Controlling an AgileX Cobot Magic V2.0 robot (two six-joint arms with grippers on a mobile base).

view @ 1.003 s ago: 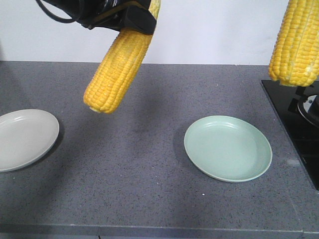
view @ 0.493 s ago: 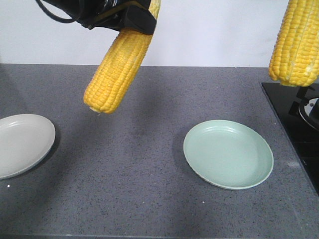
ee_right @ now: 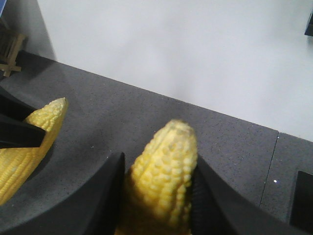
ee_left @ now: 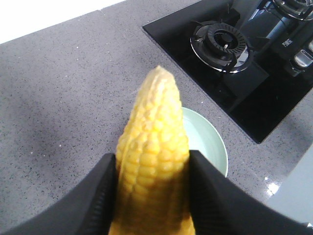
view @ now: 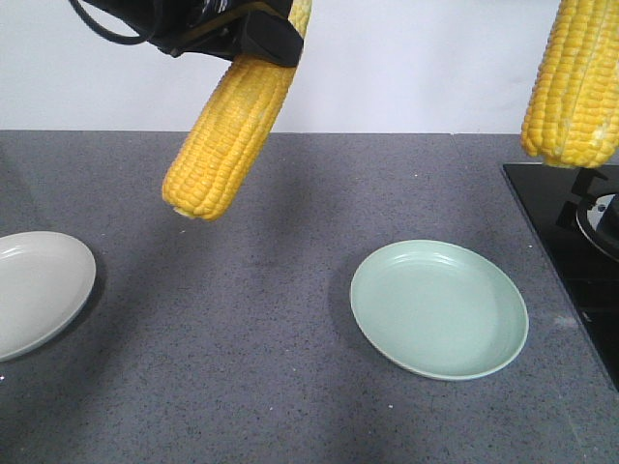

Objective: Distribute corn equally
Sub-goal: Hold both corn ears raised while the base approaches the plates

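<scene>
Two cobs of corn are held in the air. My left gripper [view: 259, 41] is shut on one cob [view: 230, 130] that slants down over the grey counter, left of the pale green plate [view: 440, 309]. In the left wrist view that cob [ee_left: 154, 132] sits between the black fingers [ee_left: 98, 191], its tip over the grey counter. At the top right hangs the second cob [view: 571, 82]. My right gripper [ee_right: 157, 188] is shut on that cob [ee_right: 166, 161]; the left arm's cob [ee_right: 29, 142] shows at the left of that view.
A beige plate [view: 34, 290] lies at the counter's left edge of view. A black glass hob [view: 571, 232] with a burner [ee_left: 222, 41] takes up the right end of the counter. A white wall runs behind.
In the front view the counter and both plates have slid down and to the left, while both held cobs keep their place in the frame. Both grips are unchanged.
</scene>
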